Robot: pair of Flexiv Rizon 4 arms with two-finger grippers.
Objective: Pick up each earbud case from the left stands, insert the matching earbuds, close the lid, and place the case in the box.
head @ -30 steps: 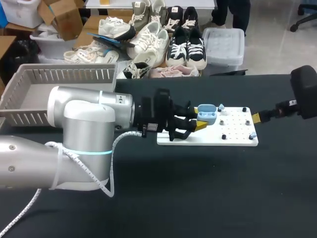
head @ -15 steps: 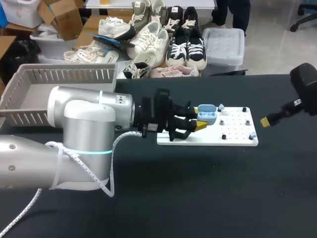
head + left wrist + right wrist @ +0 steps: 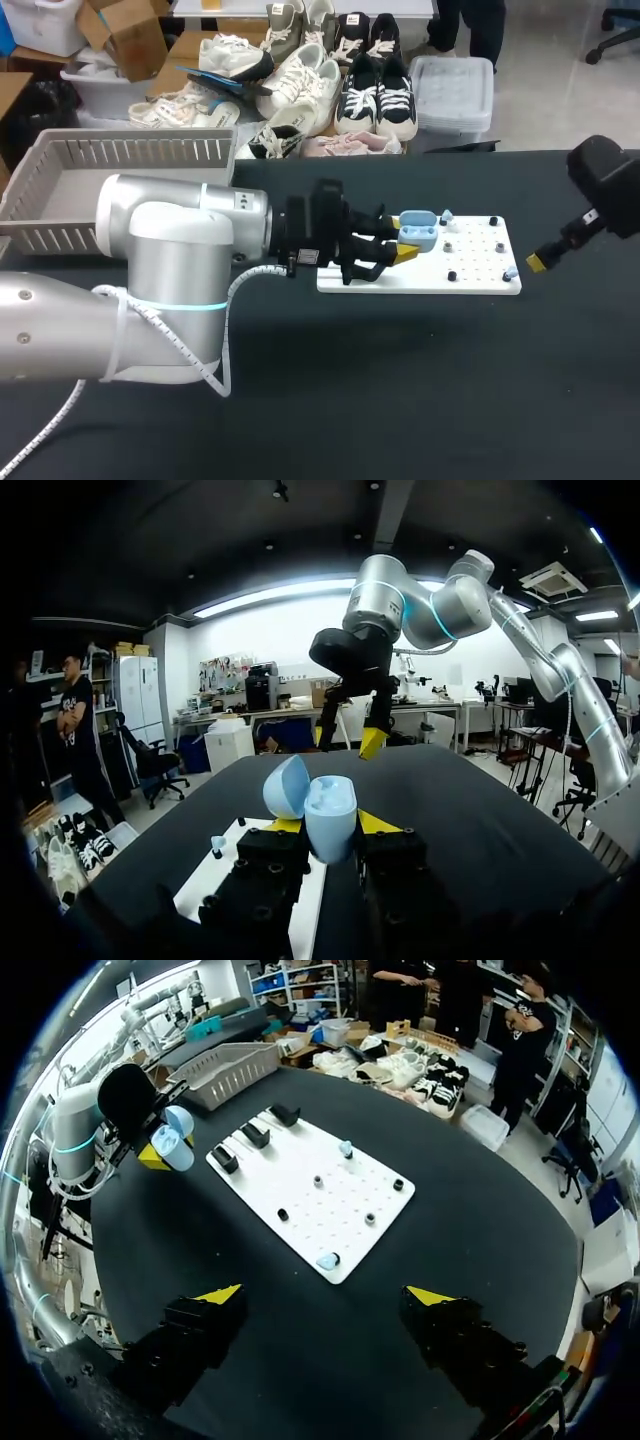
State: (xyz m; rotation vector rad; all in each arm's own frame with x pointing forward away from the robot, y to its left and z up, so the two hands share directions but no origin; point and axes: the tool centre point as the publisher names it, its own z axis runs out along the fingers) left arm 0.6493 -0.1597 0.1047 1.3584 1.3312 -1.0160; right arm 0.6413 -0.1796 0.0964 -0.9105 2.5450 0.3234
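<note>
A light blue earbud case with its lid open is held over the left end of the white board, and my left gripper is shut on it. In the left wrist view the case sits between the yellow tips with its lid tipped back. Two light blue earbuds lie on the board, one at the far side and one at the near right corner. My right gripper hangs open and empty off the board's right end. In its own wrist view, the right gripper looks down on the board.
A grey slatted basket stands at the table's back left. Three black stands sit at the board's left end, and small black pegs dot the rest. Dark tabletop stretches in front of the board.
My right gripper has drawn back from the board's right edge, moving right and toward the table's front. The left arm and the case have not moved.
</note>
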